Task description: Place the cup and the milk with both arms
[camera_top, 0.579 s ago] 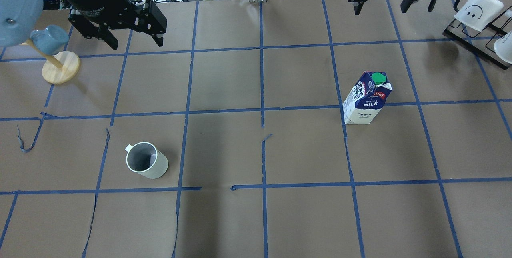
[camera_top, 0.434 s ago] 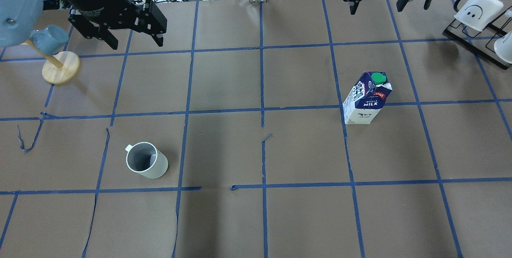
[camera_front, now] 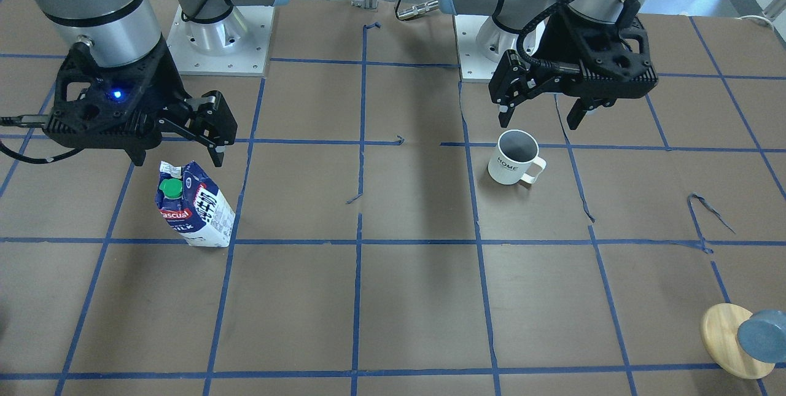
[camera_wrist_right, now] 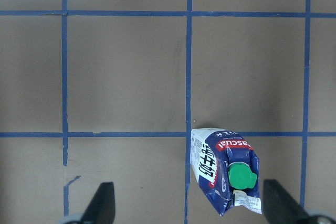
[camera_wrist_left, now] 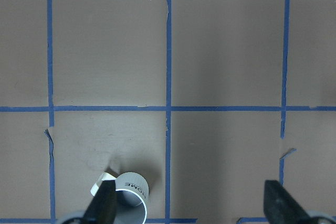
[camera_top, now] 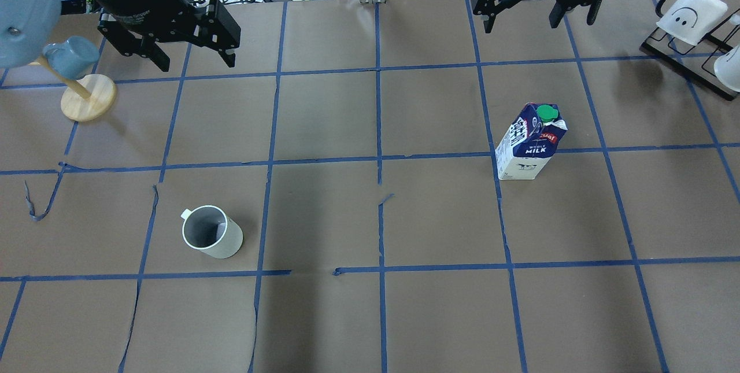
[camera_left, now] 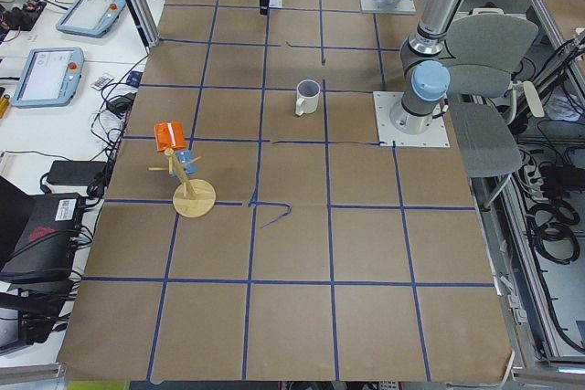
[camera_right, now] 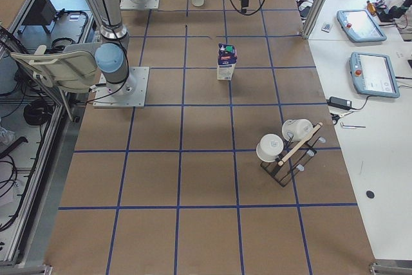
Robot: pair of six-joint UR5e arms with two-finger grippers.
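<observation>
The white cup (camera_top: pixel 211 235) with "HOME" on its side stands upright on the brown table (camera_top: pixel 324 118), also in the front view (camera_front: pixel 512 160) and left wrist view (camera_wrist_left: pixel 129 195). The milk carton (camera_top: pixel 530 141) stands upright to the right, green cap on top, also in the front view (camera_front: pixel 193 205) and right wrist view (camera_wrist_right: pixel 224 174). My left gripper (camera_top: pixel 196 63) hangs open and empty, high above the table; in the front view (camera_front: pixel 539 121) it is above the cup. My right gripper (camera_top: pixel 537 19) is open and empty, high above the milk area, as in the front view (camera_front: pixel 178 159).
A wooden mug tree (camera_top: pixel 87 97) with a blue mug stands at the far left. A black rack (camera_top: pixel 682 55) with white mugs stands at the far right. Blue tape lines cross the table, torn in places. Cables lie beyond the far edge.
My right gripper has moved left in the overhead view, toward the table's middle, still open. The left gripper, cup and milk have not moved.
</observation>
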